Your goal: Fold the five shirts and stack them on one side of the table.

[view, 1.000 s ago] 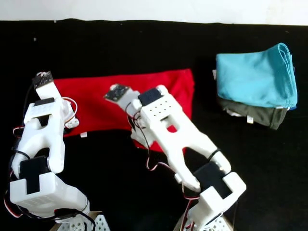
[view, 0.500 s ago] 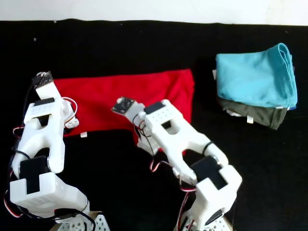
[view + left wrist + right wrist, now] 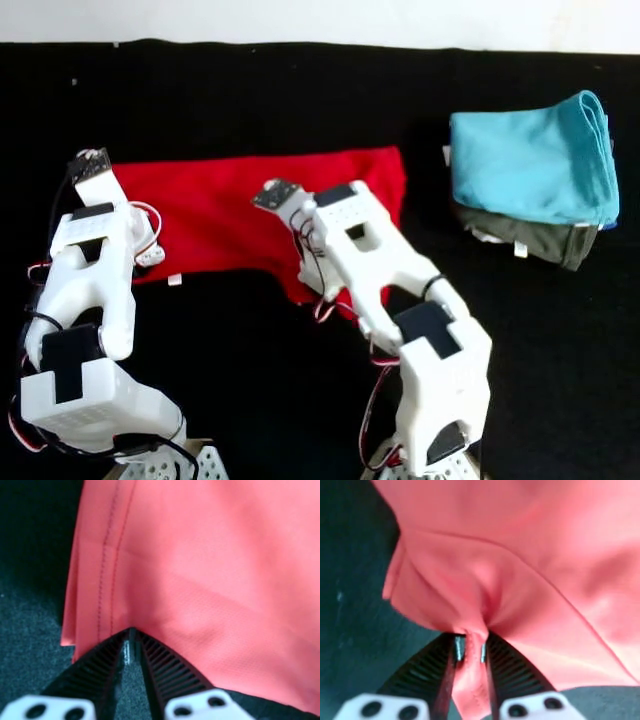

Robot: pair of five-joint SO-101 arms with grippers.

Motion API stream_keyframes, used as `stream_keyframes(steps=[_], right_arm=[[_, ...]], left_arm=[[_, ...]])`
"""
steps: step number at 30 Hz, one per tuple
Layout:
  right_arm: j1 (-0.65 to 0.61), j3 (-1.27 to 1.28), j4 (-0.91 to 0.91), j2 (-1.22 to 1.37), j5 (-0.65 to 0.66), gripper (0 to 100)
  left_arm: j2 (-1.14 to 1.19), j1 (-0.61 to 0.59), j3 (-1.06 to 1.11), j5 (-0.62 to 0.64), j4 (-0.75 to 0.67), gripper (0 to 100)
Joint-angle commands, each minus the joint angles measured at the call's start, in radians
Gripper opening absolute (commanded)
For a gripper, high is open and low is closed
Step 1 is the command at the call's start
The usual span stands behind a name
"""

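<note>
Change: right arm has come down and closed its jaws on the red shirt (image 3: pixel 220 200); left arm did not move.
Right end effector (image 3: pixel 470 647): closed on a bunched fold of the red shirt, and cloth hangs out on both sides of the jaws.
Left end effector (image 3: pixel 131 635): closed, tips on the hemmed edge of the red shirt, which it seems to pinch.
Red shirt: spread flat on the black tabletop (image 3: pixel 250 90), reaching away in front of both end effectors and held between them.
Pile: teal shirt (image 3: pixel 530 155) folded on top of a dark shirt (image 3: pixel 520 235), well apart from the right end effector, on its side away from the left arm.
Handling: thin and light cloth, very soft, so it sags and wrinkles beside any grip; probably not slippery in ribbed jaws, not fragile.
Where to hold: best at hems or corners, both layers together, with the two grips far apart so the edge stays stretched.
</note>
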Motion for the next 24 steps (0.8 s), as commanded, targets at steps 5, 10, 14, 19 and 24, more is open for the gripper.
stream_keyframes(steps=[5,10,14,19,24], right_arm=[[0.070,-0.268,0.205,-0.131,0.064,0.6],[0.131,-0.444,0.197,-0.005,0.158,0.6],[0.162,-0.713,0.171,0.183,0.152,1.1],[0.170,-1.082,0.165,0.452,-0.017,15.6],[0.171,-1.440,0.183,0.691,-0.204,20.3]], left_arm=[[-0.001,-0.015,0.002,0.009,-0.034,1],[-0.001,-0.015,0.002,0.009,-0.034,1],[-0.001,-0.015,0.002,0.009,-0.034,1],[-0.001,-0.015,0.002,0.009,-0.034,1],[-0.001,-0.015,0.002,0.009,-0.034,1]])
